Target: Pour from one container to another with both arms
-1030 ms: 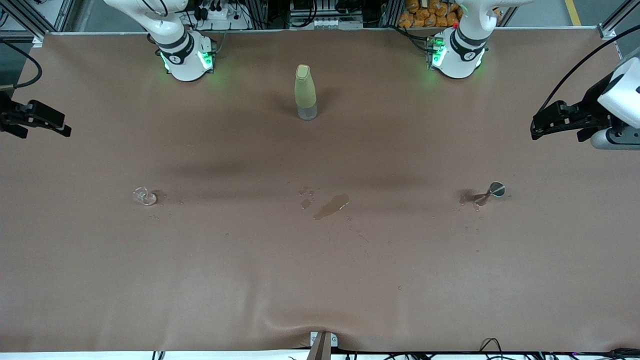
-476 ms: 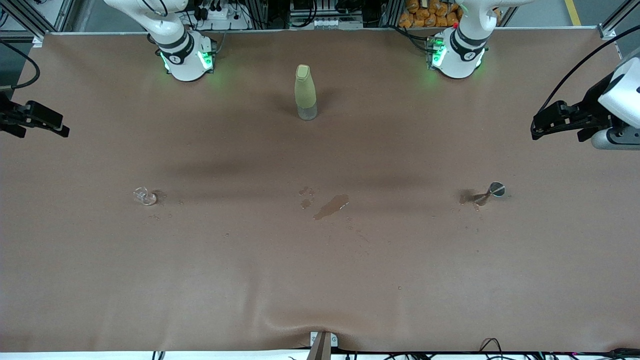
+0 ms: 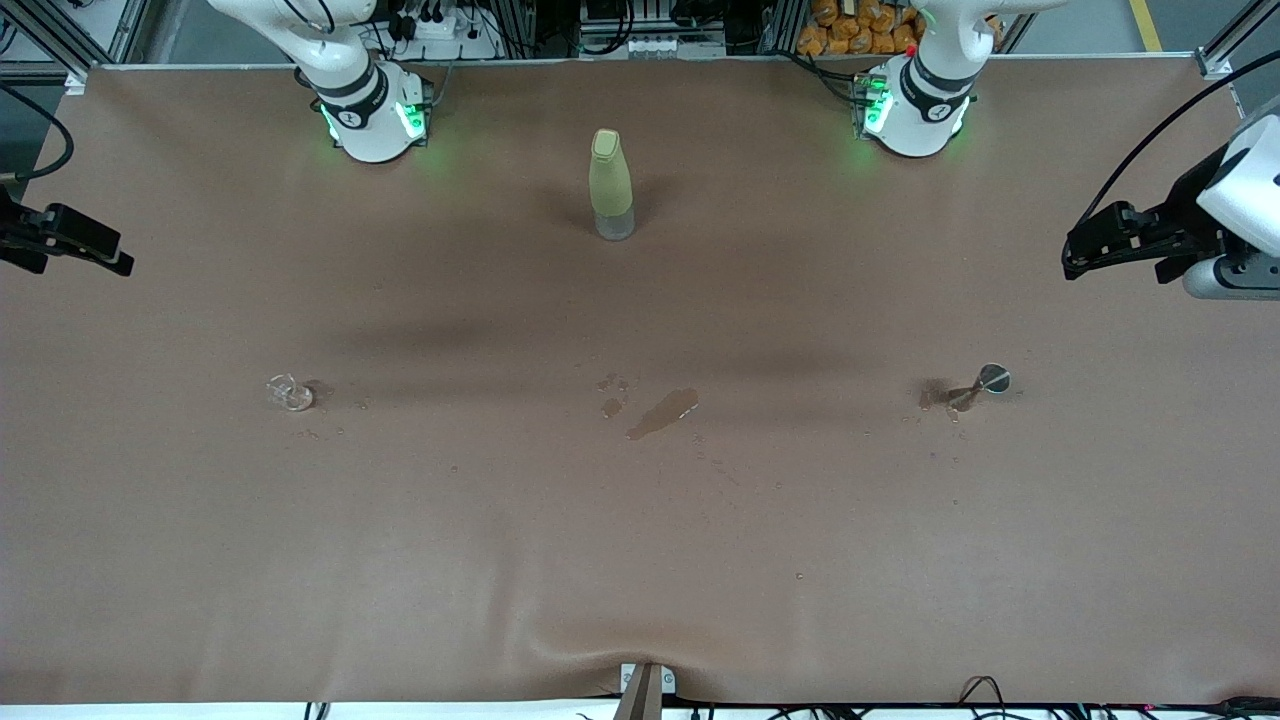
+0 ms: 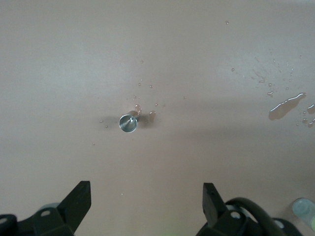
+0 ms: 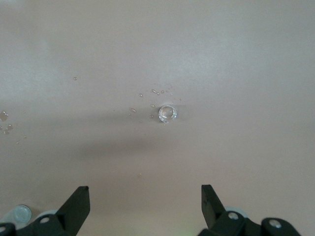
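We log the table (image 3: 640, 560) first: brown mat, wet in places, with a puddle (image 3: 662, 412) near mid-table and droplets round both small vessels. The bottle (image 3: 611, 185) stands upright between the two bases, farther from the front camera than the puddle; not part of the pour. Left gripper (image 3: 1085, 250) hangs over the table edge at the left arm's end, fingers spread wide, nothing between them; the left wrist view shows the same gap (image 4: 146, 204). Right gripper (image 3: 75, 240) hangs over the edge at the right arm's end, likewise spread and empty (image 5: 145, 206). Both sit well apart from their targets. Metal cup (image 3: 985, 383) stands upright toward the left arm's end, approx. level w/ the puddle; round rim seen from above (image 4: 128, 123). Glass cup (image 3: 288, 392) stands toward the right arm's end (image 5: 167, 113). Our judgement: both are very light and rigid, the glass fragile, and both prob. slick given wet walls and a wet mat. Take the glass low on its side wall w/ light force; take the metal cup at the waist, where the narrowing should stop slip. Tipping on approach is the main risk.
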Motion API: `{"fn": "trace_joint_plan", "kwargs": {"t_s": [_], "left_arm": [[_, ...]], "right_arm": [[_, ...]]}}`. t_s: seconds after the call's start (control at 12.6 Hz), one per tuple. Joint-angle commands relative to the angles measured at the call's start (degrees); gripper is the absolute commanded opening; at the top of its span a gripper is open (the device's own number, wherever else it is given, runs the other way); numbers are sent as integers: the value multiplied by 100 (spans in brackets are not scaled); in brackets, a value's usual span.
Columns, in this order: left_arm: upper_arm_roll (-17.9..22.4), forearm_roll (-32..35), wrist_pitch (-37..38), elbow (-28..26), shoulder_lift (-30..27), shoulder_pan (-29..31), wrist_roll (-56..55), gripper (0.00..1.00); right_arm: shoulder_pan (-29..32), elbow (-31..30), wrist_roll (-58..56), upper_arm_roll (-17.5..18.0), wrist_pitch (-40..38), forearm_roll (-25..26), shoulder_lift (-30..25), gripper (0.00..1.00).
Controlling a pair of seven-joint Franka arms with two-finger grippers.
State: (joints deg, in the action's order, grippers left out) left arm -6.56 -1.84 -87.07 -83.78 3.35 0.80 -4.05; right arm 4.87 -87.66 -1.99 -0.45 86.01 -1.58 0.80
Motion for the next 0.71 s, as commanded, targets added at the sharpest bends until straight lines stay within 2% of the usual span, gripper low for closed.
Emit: {"fn": "trace_joint_plan", "kwargs": {"t_s": [0.0,0.63], "left_arm": [[-12,26,76,98,7,25,80,100],[6,61,76,98,7,51,299,100]], "right_arm": [[40,74,102,36,-32,87,-1,100],[31,91,58,36,-23,87,-1,100]]}}
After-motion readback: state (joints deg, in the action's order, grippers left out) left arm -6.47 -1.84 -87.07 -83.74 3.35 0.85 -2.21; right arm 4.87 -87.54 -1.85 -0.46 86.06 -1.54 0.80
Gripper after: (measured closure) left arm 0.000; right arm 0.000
